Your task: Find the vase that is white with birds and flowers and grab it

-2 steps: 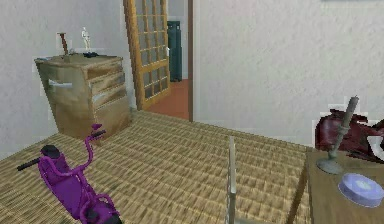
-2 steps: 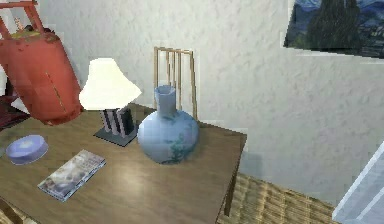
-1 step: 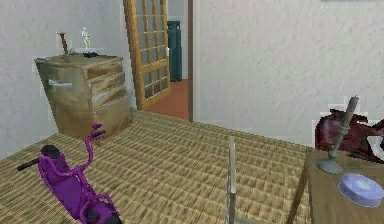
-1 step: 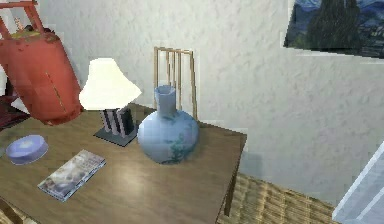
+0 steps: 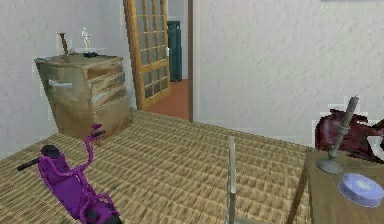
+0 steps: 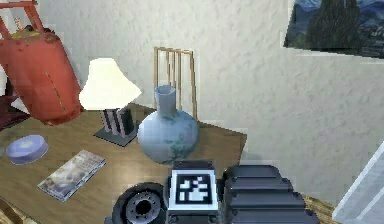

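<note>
In the arm side view the vase (image 6: 167, 128), pale bluish-white with a round belly and a narrow neck, is seen standing upright on a wooden table (image 6: 112, 165) towards its back edge. A faint blue-green pattern can be made out on it. A lamp (image 6: 108, 85) with a cream shade is set just to its left, and a slatted chair back (image 6: 176, 72) rises behind it against the wall. A large red cylinder (image 6: 40, 62) is placed at the table's left end. A bluish dish (image 6: 25, 150) and a magazine (image 6: 72, 174) are laid nearer the front edge. The gripper (image 6: 142, 207) is seen low in the picture, in front of the vase, left of the white marker (image 6: 195, 190). Its far end cannot be made out, so whether anything is held cannot be told. In the forward view a purple scooter (image 5: 68, 180) is parked on the woven floor, and a dresser (image 5: 85, 92) is set against the wall beside a glazed door (image 5: 150, 50).
</note>
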Controlling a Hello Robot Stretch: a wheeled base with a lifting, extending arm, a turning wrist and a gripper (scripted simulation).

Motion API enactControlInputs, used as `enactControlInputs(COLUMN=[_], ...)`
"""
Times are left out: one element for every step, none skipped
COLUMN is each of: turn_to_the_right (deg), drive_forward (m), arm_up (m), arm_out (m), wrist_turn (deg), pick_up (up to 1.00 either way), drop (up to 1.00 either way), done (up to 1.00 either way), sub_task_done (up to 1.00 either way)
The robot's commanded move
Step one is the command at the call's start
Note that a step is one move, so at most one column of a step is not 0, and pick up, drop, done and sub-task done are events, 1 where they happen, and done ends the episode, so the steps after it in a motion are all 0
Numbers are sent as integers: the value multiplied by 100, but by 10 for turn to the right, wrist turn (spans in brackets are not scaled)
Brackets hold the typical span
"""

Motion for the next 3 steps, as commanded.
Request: enactControlInputs(turn_to_the_right=[0,0,0], drive_forward=[0,0,0], arm_up=[0,0,0], arm_out=[30,0,0], wrist_turn=[0,450,450], pick_up=[0,0,0], drop=[0,0,0], done=[0,0,0], sub_task_done=[0,0,0])
